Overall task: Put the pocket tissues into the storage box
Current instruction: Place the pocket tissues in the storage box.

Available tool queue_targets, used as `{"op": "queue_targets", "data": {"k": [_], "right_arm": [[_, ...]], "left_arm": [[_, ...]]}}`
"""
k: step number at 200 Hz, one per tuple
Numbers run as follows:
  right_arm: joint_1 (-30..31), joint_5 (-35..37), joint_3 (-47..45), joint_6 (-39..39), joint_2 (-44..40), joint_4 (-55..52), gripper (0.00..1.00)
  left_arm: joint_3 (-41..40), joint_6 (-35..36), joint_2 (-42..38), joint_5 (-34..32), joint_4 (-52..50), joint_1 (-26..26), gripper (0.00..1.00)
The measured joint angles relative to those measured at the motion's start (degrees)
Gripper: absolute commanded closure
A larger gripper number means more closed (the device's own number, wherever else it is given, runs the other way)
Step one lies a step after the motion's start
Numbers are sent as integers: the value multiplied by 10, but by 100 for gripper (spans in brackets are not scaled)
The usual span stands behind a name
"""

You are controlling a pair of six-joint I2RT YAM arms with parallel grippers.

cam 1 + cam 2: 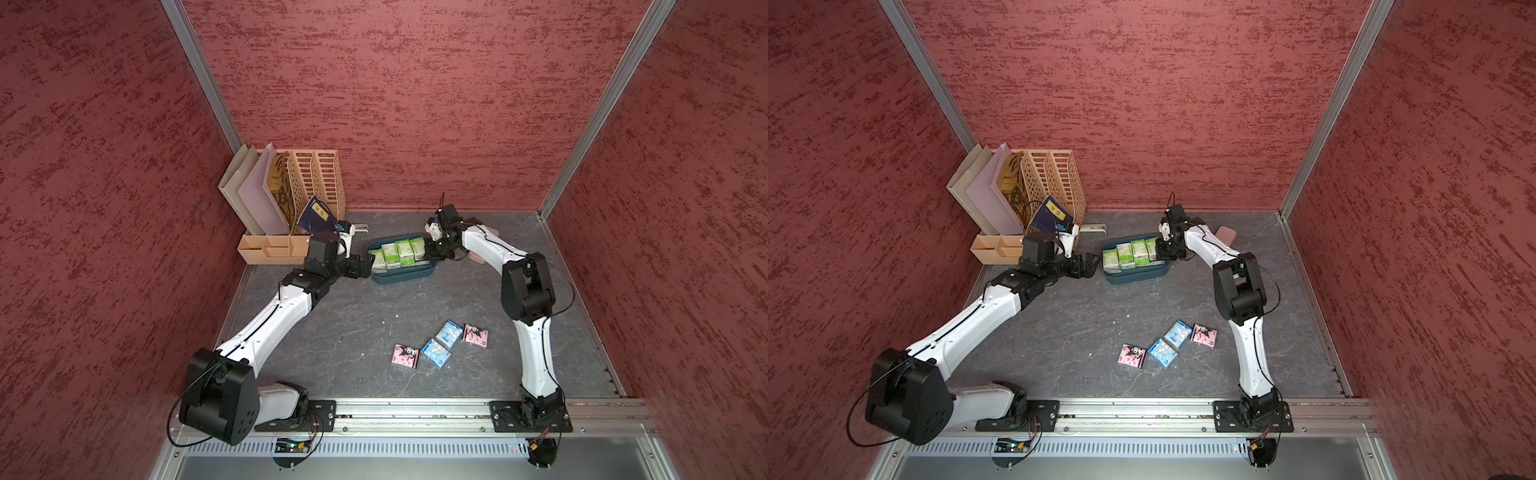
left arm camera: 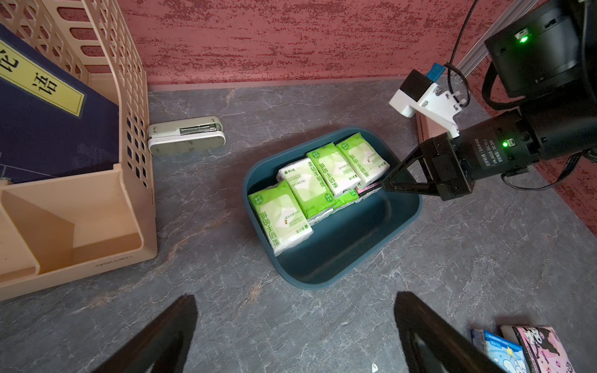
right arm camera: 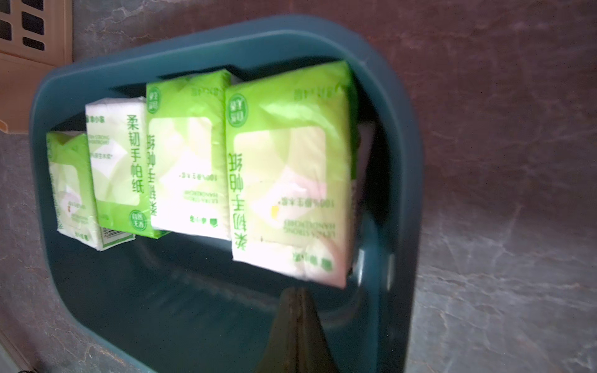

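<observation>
Storage box long axis roughly left–right on grey marbled desk; green pocket tissues inside lie crosswise. Left end effector spread, right end effector pinched together — red walls around.

The green-and-white tissue packets wear glossy, slightly crinkled plastic film that catches the light. The storage box around them is smooth teal plastic with a dull sheen. At five o'clock from it, the loose pink and blue packets show the same shiny film. The table looks like matt grey veined stone. At ten o'clock, the file organizer is matt beige plastic. The walls look like rough red plaster; the front rail is brushed metal.
</observation>
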Motion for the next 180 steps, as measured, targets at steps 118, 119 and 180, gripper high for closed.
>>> {"op": "queue_targets", "data": {"k": [118,119,180], "right_arm": [[0,-2,22,0,10,-2,72],[0,-2,21,0,9,-2,72],[-14,13,24,8,-42,-4,60]], "left_arm": [[0,-2,0,2,0,8,0],[0,-2,0,2,0,8,0],[0,-30,8,4,4,22,0]]}}
